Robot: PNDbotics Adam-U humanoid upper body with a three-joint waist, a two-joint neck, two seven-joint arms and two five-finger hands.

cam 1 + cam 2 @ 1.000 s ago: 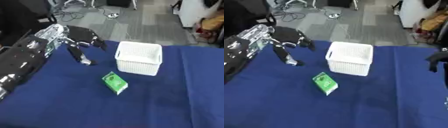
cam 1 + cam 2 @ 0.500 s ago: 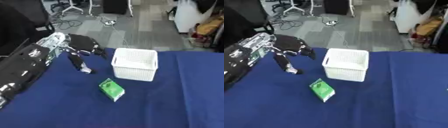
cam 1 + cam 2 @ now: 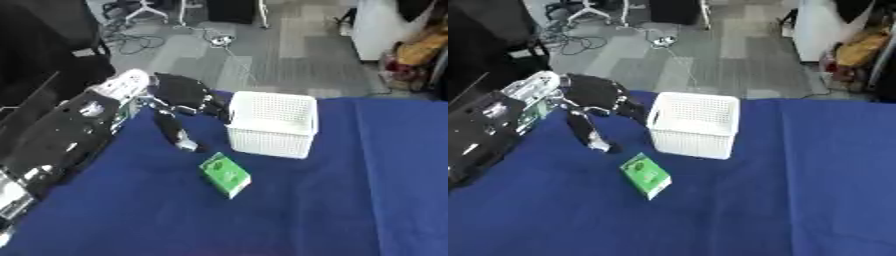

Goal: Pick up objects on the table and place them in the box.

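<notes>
Left hand [image 3: 179, 100] hovers at ten o'clock from the small green carton [image 3: 225, 173], fingers [image 3: 172, 131] spread wide, probably readying a grasp; white perforated plastic box [image 3: 271, 124] waits just beside.

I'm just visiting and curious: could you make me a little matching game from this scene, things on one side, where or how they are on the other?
Things:
1. white basket
2. green packet
3. left hand
4. blue tablecloth

Descriptions:
A. lying flat, nearer the camera than the basket
B. covers the whole table
C. empty, fingers open, left of the basket
D. upright near the table's far edge

Pairs: 1-D, 2-A, 3-C, 4-B
</notes>
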